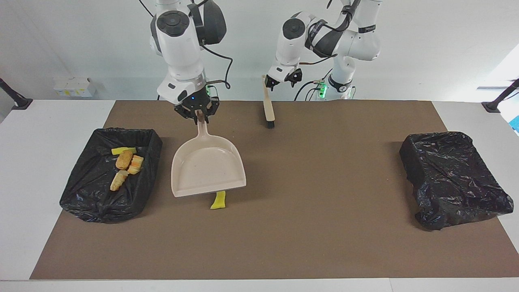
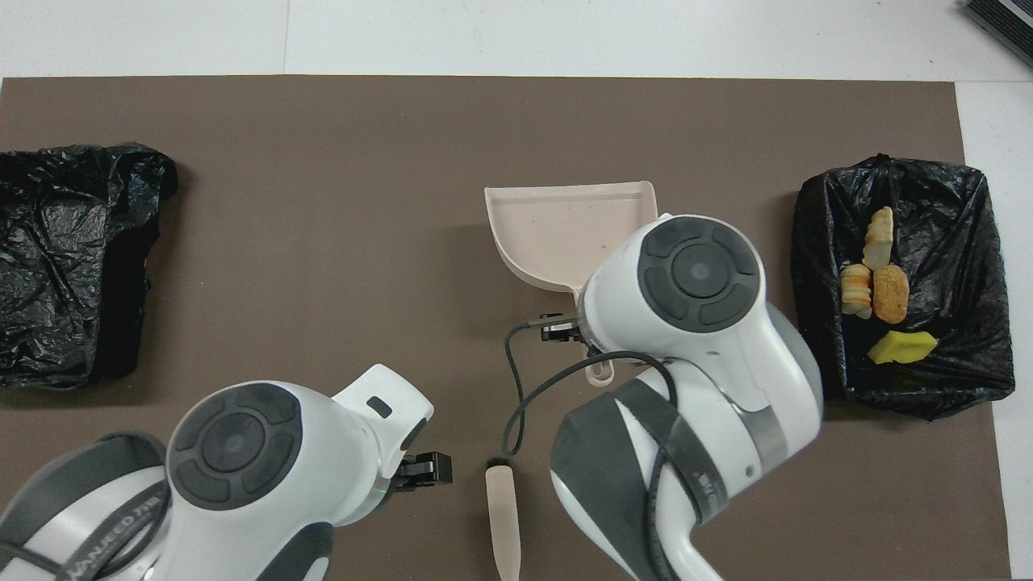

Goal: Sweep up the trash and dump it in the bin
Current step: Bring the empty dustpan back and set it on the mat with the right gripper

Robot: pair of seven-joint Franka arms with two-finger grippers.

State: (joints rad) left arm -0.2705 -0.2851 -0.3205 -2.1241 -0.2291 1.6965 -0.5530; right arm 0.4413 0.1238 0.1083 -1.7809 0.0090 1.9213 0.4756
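bright even light, soft shadows beside bags [image 1: 454, 178], faint plastic glare, perhaps mild edge softness

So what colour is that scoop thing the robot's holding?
The dustpan is pale beige, clearest in the facing view.

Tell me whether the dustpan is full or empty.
Empty: the dustpan shows only its bare beige floor, and four pieces of trash lie in the bin beside it.

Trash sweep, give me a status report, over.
Right hand shut on dustpan handle. Left hand beside the brush, clear of it. Four trash bits in bin, one yellow bit at dustpan's lip.
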